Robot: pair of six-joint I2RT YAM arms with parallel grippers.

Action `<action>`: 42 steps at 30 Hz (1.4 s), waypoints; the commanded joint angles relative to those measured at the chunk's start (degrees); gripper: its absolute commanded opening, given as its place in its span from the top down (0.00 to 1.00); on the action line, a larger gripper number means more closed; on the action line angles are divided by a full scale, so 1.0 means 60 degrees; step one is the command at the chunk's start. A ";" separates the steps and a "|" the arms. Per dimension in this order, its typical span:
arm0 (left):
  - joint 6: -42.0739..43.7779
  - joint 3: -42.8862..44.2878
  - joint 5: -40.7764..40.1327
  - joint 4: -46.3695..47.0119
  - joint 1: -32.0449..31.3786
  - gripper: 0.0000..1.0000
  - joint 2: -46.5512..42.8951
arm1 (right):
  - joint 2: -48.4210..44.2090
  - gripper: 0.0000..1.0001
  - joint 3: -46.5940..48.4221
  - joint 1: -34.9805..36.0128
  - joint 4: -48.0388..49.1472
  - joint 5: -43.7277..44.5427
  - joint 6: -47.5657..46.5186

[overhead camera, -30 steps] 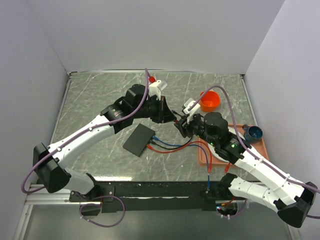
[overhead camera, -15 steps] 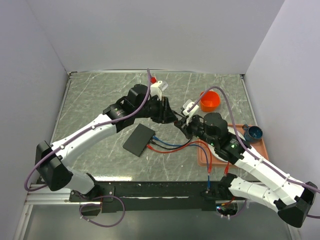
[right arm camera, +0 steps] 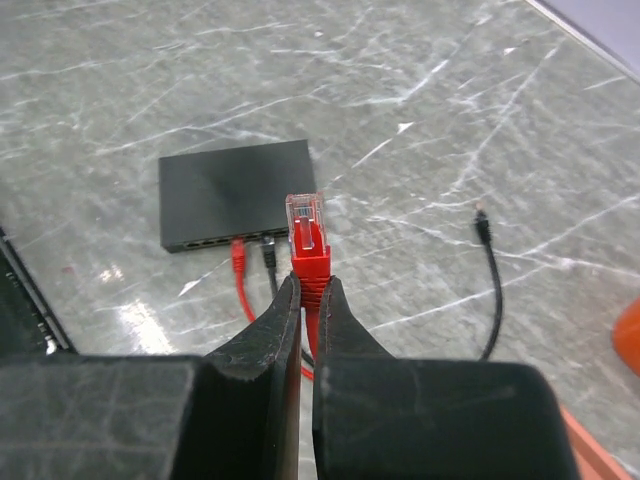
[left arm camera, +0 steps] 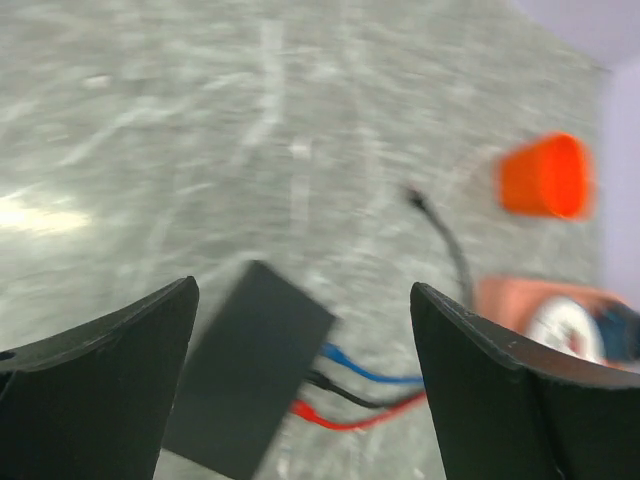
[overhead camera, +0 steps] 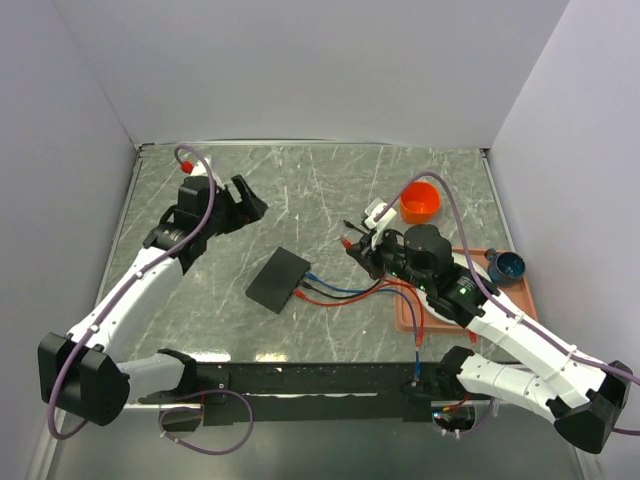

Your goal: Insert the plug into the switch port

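Note:
My right gripper (right arm camera: 308, 285) is shut on a red plug (right arm camera: 305, 235), whose clear tip points up and away from me toward the switch. The switch is a flat black box (right arm camera: 235, 192) lying on the marble table, with its row of ports (right arm camera: 210, 241) along the near edge. A red cable (right arm camera: 238, 262) and a black cable (right arm camera: 268, 250) sit in two ports. From above, the right gripper (overhead camera: 360, 247) holds the plug (overhead camera: 345, 242) right of the box (overhead camera: 278, 279). My left gripper (overhead camera: 245, 200) stands open and empty at the far left; its wrist view shows the box (left arm camera: 245, 370) below.
An orange cup (overhead camera: 420, 202) stands at the back right. A salmon tray (overhead camera: 405, 312) with a blue bowl (overhead camera: 505, 266) lies under the right arm. A loose black cable end (right arm camera: 483, 222) rests on the table right of the switch. Blue, black and red leads (overhead camera: 335, 291) run from the switch.
The left gripper opened and swung back to the far left, away from the right gripper. The right gripper closed on the red plug and keeps it.

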 commanded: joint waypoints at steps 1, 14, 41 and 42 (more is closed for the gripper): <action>0.0328 -0.0702 -0.1272 -0.0424 0.0396 0.07 0.0507 | 0.0112 1.00 -0.0321 0.0041 0.0322 -0.1003 0.0322; 0.0285 -0.3048 0.0383 0.1597 0.0500 0.08 0.0992 | 0.1675 1.00 -0.1070 0.1999 0.1114 -0.0248 0.2167; 0.1208 -0.3576 0.2009 0.2784 0.0456 0.10 0.1826 | 0.7304 1.00 0.0542 0.3630 0.2198 0.1924 0.3414; 0.1223 -0.3562 0.2024 0.2799 0.0441 0.10 0.1856 | 0.7334 1.00 0.0586 0.3630 0.2213 0.1924 0.3385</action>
